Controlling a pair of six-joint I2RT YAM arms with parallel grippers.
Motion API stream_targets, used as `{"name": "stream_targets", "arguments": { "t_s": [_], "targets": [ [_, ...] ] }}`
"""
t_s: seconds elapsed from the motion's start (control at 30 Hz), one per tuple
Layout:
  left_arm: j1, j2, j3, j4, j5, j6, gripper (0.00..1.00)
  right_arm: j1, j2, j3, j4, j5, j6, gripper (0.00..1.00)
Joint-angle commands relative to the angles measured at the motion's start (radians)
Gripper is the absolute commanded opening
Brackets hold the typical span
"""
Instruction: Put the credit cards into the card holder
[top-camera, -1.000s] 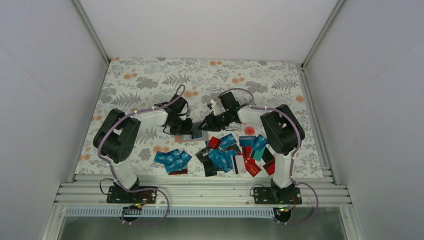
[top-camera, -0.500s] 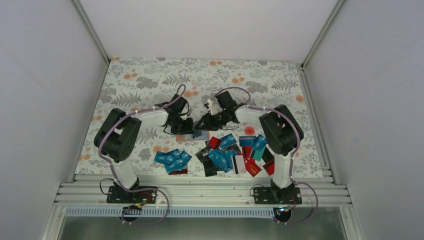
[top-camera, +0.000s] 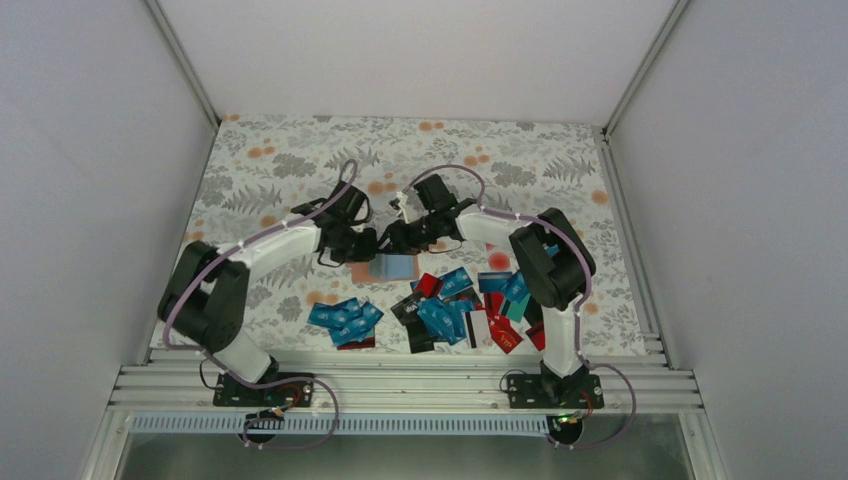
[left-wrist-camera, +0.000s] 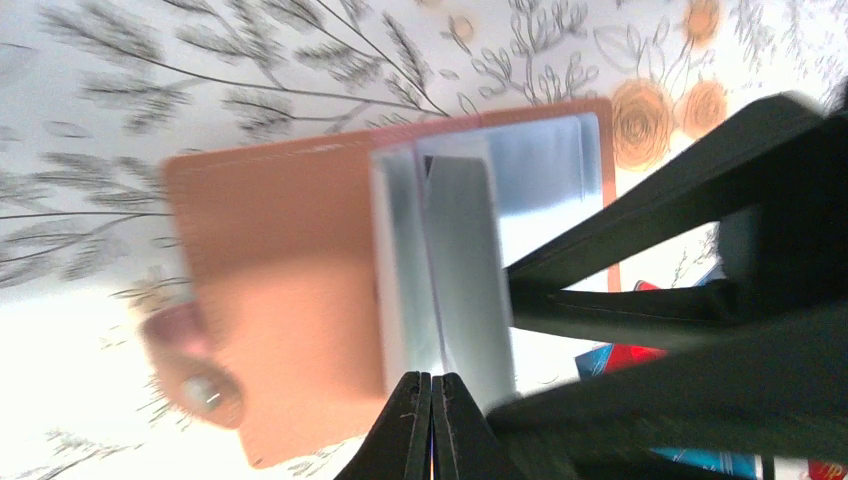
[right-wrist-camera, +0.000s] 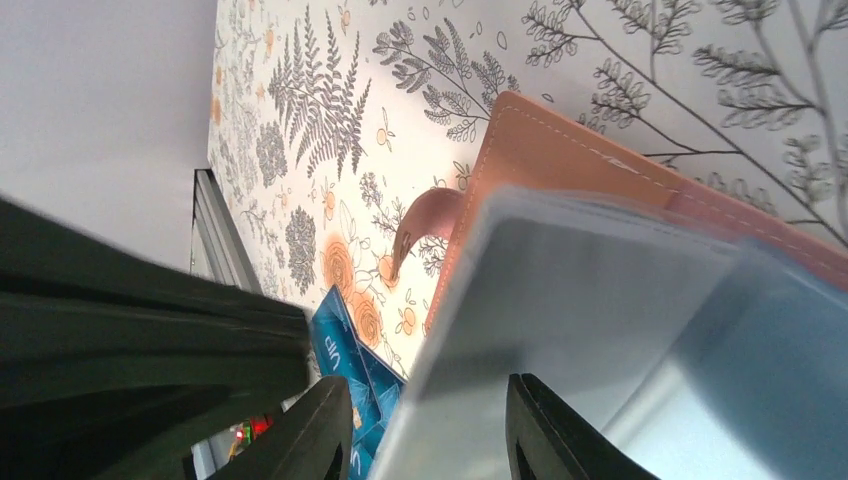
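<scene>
**A:** From above, where does the card holder sit?

**B:** The card holder (top-camera: 385, 268) lies open on the flowered table (top-camera: 280, 170), between the two arms and just beyond the heaps of cards (top-camera: 455, 305). The left gripper (top-camera: 367, 243) and right gripper (top-camera: 390, 240) are both down at its far edge, almost meeting.

**A:** And the left wrist view?

**B:** The tan cover is spread flat, with clear sleeves (left-wrist-camera: 450, 250) fanned up from its middle. The left gripper (left-wrist-camera: 432, 385) has its fingertips pressed together right at the sleeves' near edge. I can't tell whether a sleeve is nipped between them. The right arm's black fingers reach in from the side.

**A:** The right wrist view?

**B:** The right gripper (right-wrist-camera: 428, 390) has its jaws apart. A pale, blurred sleeve lies in the gap, but nothing looks clamped and it carries no card. A blue card (right-wrist-camera: 340, 350) lies on the table beyond.

**A:** So which step is this?

**B:** I'd say they are parting the sleeves to open a pocket, and I see no card going in. Next, one arm should hold that pocket open. The other should lift a single card from the overlapping heap by its edge and slide it in square to the mouth.
</scene>
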Motion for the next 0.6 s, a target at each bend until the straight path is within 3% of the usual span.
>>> {"name": "stream_targets", "arguments": {
  "t_s": [0.0, 0.37, 0.57],
  "targets": [
    [0.024, -0.106, -0.046, -0.056, -0.076, -0.054, 0.02, 0.043, 0.061, 0.064, -0.026, 0.001, 0.014, 0.41],
    [0.032, -0.288, -0.141, -0.082, -0.077, -0.065, 0.02, 0.076, 0.183, 0.165, -0.086, 0.039, 0.017, 0.41],
    [0.021, -0.348, -0.161, -0.048, -0.023, -0.051, 0.02, 0.075, 0.112, 0.181, -0.124, 0.031, -0.006, 0.41]
  ]
}}
